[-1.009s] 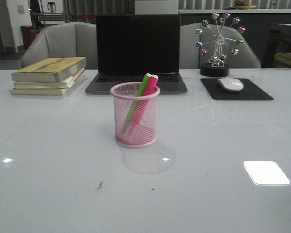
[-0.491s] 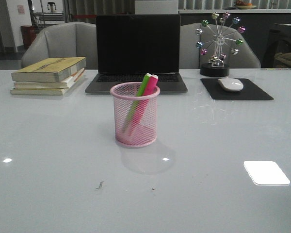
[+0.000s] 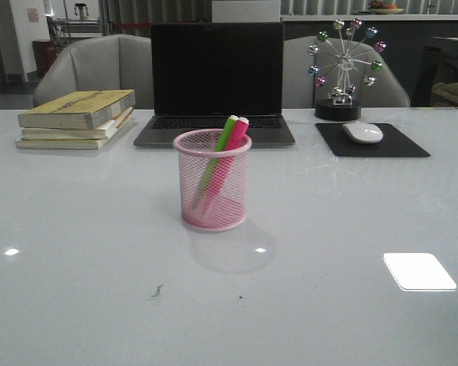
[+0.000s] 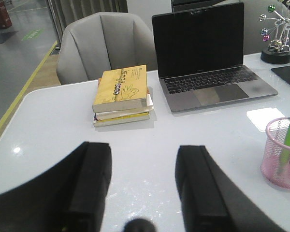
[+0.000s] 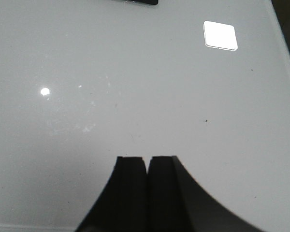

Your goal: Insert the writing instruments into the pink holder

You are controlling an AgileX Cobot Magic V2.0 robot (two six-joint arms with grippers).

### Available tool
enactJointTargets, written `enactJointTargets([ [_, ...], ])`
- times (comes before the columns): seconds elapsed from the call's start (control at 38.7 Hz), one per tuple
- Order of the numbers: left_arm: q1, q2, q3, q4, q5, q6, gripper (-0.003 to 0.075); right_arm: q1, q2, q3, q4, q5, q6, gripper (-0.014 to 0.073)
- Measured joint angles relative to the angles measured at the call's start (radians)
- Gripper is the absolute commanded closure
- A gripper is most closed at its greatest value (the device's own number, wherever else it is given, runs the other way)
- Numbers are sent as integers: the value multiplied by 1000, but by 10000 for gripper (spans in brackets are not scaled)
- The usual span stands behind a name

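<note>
Bare table (image 3: 99, 252) surrounds the pink holder (image 3: 212, 183) on its near and flanking sides; ahead of the left claw (image 4: 144, 193), books (image 4: 122, 94) and a laptop (image 4: 208, 63) wall off the far edge.

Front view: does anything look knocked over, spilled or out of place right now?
Nothing stands out. The round pink wire-mesh holder stands upright in front of the laptop, with the lime green marker and bright pink marker leaning inside it.
</note>
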Motion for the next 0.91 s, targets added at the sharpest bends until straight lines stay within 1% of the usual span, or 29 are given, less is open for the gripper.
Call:
enactJointTargets([
  [0.18,0,0,0,0,0,0,336,0,-2,0,15,0,0,536],
  [0.26,0,0,0,0,0,0,336,0,-24,0,66,0,0,536],
  [0.39,0,0,0,0,0,0,336,0,-90,0,186,2,0,536],
  [0.52,0,0,0,0,0,0,336,0,-155,3,229,-12,0,536],
  [0.62,0,0,0,0,0,0,336,0,-207,43,234,-90,-2,536],
  [0.72,0,0,0,0,0,0,336,0,-249,107,234,-200,-22,536],
  [0.91,0,0,0,0,0,0,336,0,-322,259,234,-395,-37,536],
])
